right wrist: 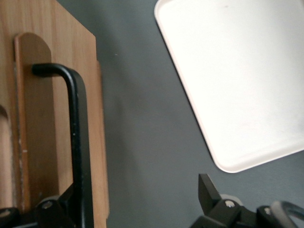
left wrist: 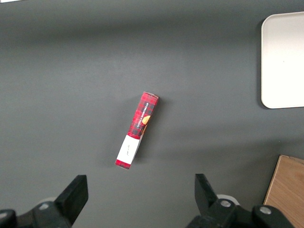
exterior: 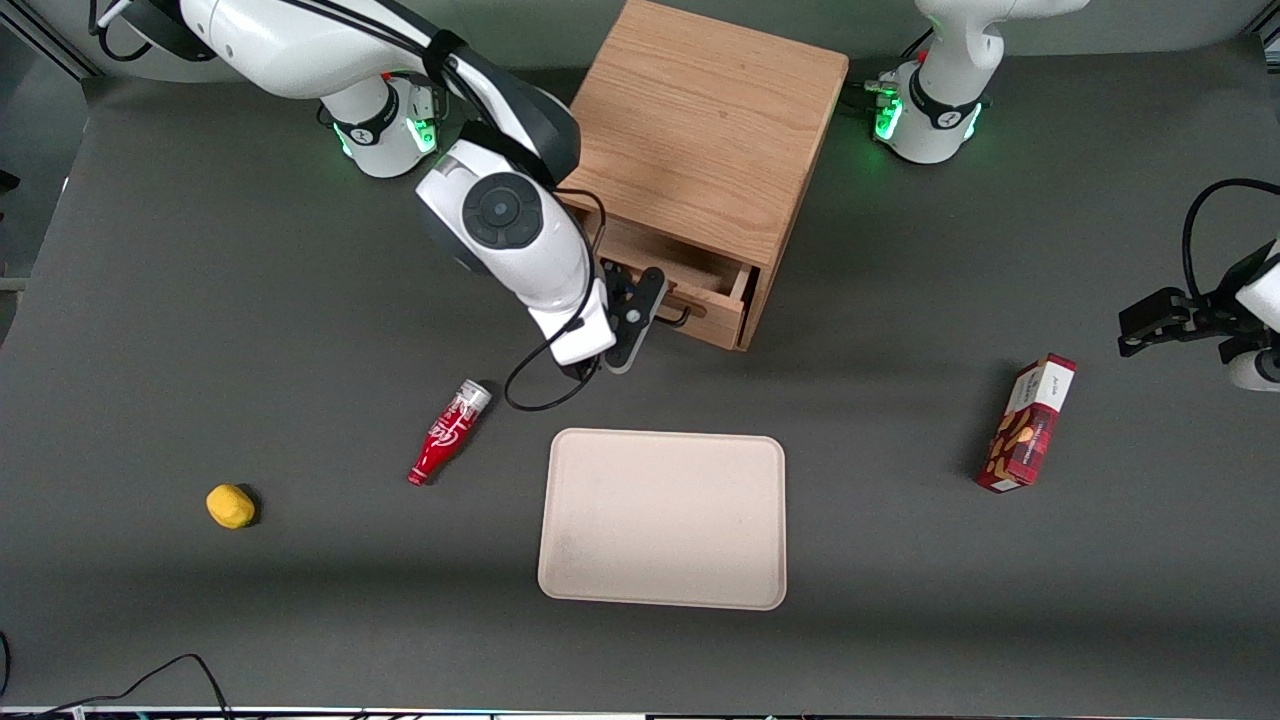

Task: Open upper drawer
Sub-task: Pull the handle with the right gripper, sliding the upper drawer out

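The wooden cabinet (exterior: pixel 700 130) stands on the dark grey table (exterior: pixel 250 300) between the two arm bases, far from the front camera. Its upper drawer (exterior: pixel 712 322) is pulled partway out toward that camera. A strip of its light wooden interior is exposed, and nothing can be seen lying in that strip. The rest of the drawer's inside is hidden under the cabinet top.

The gripper (exterior: pixel 645 318) sits right at the drawer front, at the end of the drawer nearer the working arm. In the right wrist view the gripper (right wrist: pixel 133 194) is released, with its two fingers spread wide apart. The thin black wire handle (right wrist: pixel 78 142) runs along the drawer's oak front (right wrist: pixel 42 142), just beside one finger (right wrist: pixel 54 211) and inside the gap. The fingers are not clamped on it. From the front, the handle (exterior: pixel 682 316) pokes out beside the gripper.

A cream rectangular tray (exterior: pixel 662 518) lies flat and bare, nearer the front camera than the cabinet. A red bottle (exterior: pixel 448 432) with a silver cap lies on its side on the table beside the tray, toward the working arm's end. A small yellow lump (exterior: pixel 230 505) sits farther toward that end. A red snack box (exterior: pixel 1027 423) lies on the table toward the parked arm's end, well apart from the tray.
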You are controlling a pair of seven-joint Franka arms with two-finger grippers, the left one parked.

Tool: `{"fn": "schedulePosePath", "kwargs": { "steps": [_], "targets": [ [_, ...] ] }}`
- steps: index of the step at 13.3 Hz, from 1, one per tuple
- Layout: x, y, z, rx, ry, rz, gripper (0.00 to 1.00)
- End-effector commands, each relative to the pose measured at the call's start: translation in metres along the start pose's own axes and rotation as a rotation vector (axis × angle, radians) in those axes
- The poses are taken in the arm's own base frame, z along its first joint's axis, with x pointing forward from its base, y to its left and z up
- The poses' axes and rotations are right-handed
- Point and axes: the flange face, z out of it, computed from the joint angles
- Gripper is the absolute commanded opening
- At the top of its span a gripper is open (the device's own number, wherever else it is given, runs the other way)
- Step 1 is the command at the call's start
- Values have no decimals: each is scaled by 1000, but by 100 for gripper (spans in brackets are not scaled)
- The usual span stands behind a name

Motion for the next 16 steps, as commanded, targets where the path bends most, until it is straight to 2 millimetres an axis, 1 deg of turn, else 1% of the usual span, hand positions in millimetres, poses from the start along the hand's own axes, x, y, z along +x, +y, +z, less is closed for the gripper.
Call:
{"fn": "schedulePosePath", "kwargs": {
  "steps": [1,2,3,5,7,8,9,13,15,16],
  "targets": [
    [0,29,-12,-43,31,-15,100],
    [-2,41,-12,-53,44,-1,100],
    [-3,51,-17,-70,66,13,100],
    [-6,68,-15,-96,99,36,100],
    [-9,82,-17,-122,132,55,100],
    [-12,92,-15,-133,142,68,100],
    [-14,103,-19,-150,159,83,100],
    [-19,130,-23,-175,179,106,100],
    [-25,145,-23,-185,179,122,100],
    [-25,147,-23,-188,183,124,100]
  ]
}}
